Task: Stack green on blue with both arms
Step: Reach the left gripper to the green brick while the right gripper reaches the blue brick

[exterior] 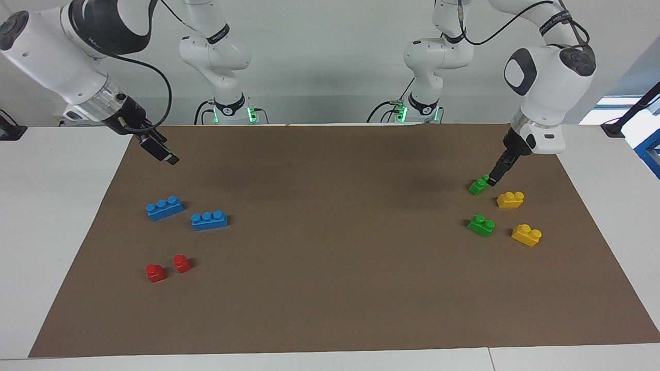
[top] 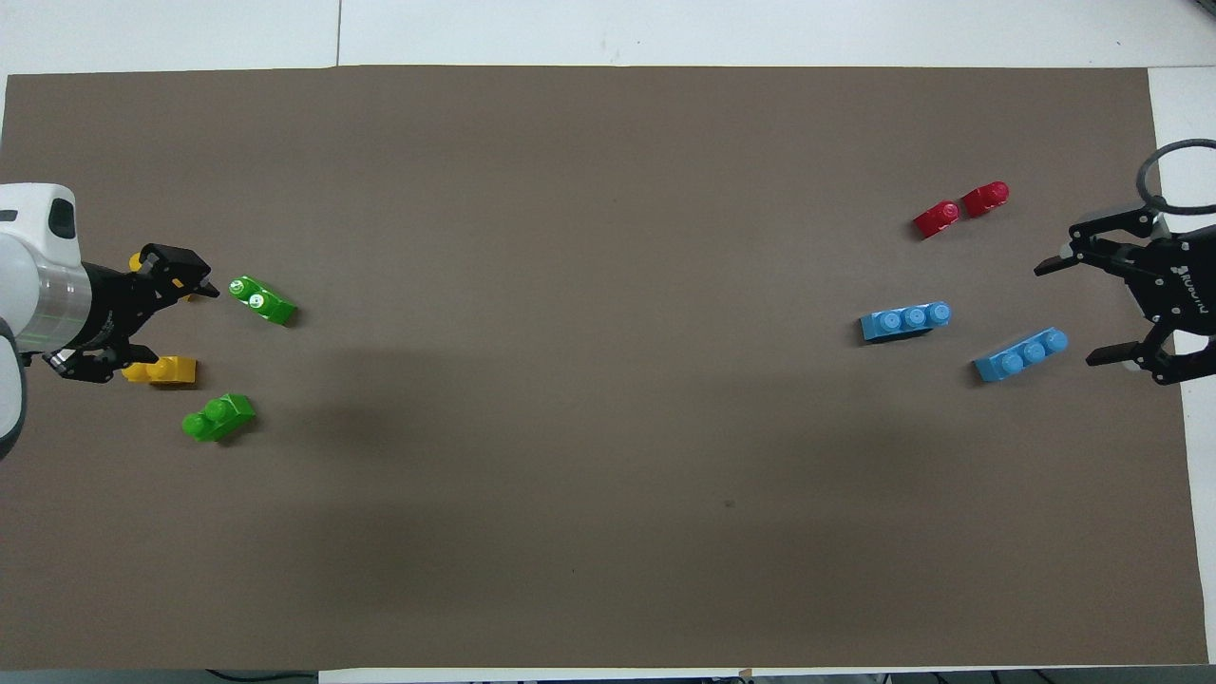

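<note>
Brown matting (exterior: 330, 257) carries a two-stud green brick (exterior: 479, 185), the left gripper (exterior: 494, 178) at its 9 o'clock. Overhead shows both the left gripper and the right gripper (top: 1107, 309) spread open, with the blue brick (top: 1020, 353) at the right gripper's 8 o'clock

A big brown mat (top: 608, 570) covers most of the white table (exterior: 51, 232). Think of the mat in the overhead view as a clock. Two little red bricks sit out toward 2 o'clock. The second red brick (top: 985, 198) is just beside the first red brick (top: 937, 218), at its 2 o'clock. Out toward 9 o'clock lies a green brick (top: 261, 299). A yellow brick (top: 161, 370) is at its 8 o'clock. In the facing view, another yellow brick (exterior: 526, 234) is at its 3 o'clock.
</note>
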